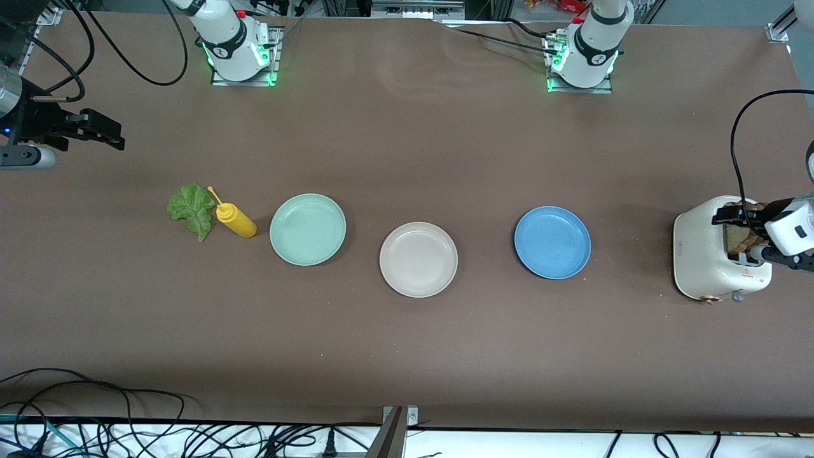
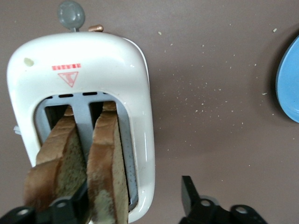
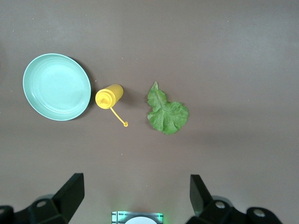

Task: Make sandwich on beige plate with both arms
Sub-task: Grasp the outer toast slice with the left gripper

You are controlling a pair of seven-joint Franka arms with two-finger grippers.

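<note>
The beige plate (image 1: 418,259) is sitting bare near the middle of the brown tabletop (image 1: 407,356). It is round, shallow and matte with a raised rim. A mint-green plate (image 1: 308,229) of the same shape is lying at about ten o'clock from it in the front view, toward the right arm's end. A blue plate (image 1: 552,242) is lying at about three o'clock, toward the left arm's end. No sandwich is assembled yet. The ruffled green lettuce leaf (image 1: 191,210) is lying flat at nine o'clock from the mint-green plate. A glossy yellow squeeze bottle (image 1: 236,221) is lying on its side between the two, its thin nozzle pointing at the leaf. Two brown, dark-crusted bread slices, one (image 2: 56,163) beside the other (image 2: 107,168), are standing in the slots of a rounded, cream-white toaster (image 1: 712,267) at three o'clock from the blue plate. Pale crumbs (image 2: 201,88) are dotting the tabletop beside it. The left gripper (image 2: 131,196) is hanging over the toaster with its jaws apart. One finger is sitting between the slices and the other outside the toaster wall, so they are straddling one slice without clamping it. In the front view the arm is hiding much of the bread. The right gripper (image 1: 108,133) is waiting over the right arm's end of the tabletop, jaws spread wide and empty; its arm is cut off by the frame edge.
</note>
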